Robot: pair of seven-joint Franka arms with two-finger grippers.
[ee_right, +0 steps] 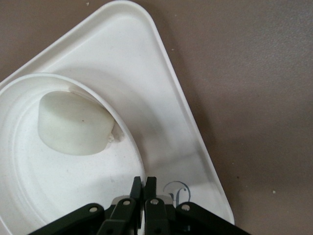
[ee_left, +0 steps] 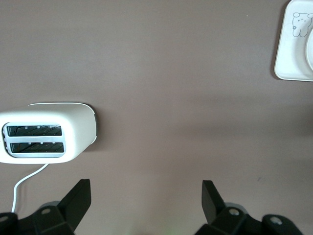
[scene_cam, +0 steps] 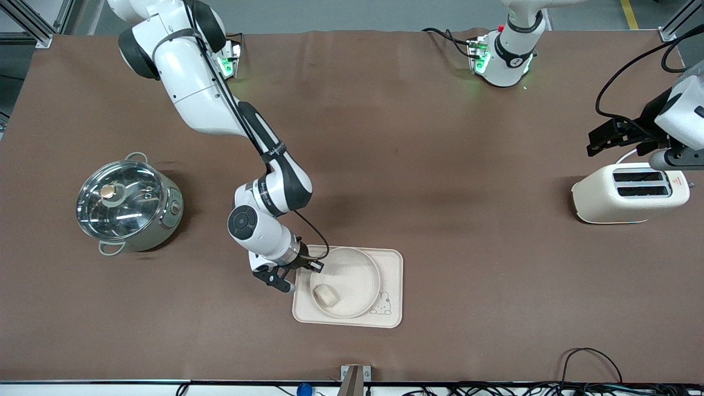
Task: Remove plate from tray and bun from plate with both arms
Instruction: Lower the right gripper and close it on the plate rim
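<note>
At the tray's (scene_cam: 391, 258) edge, our right gripper (ee_right: 145, 185) pinches the plate (scene_cam: 360, 261) rim; bun (scene_cam: 325, 296) unmoved; left gripper (ee_left: 145, 193) waits, jaws apart, by the toaster (scene_cam: 627, 193).

The high front camera is looking down across the whole table (scene_cam: 440, 165) toward the 2 bases. The left wrist camera is looking down from well above; the right one is hovering close. All 3 are catching the tray (scene_cam: 393, 264) (ee_left: 288, 68) (ee_right: 161, 98).
</note>
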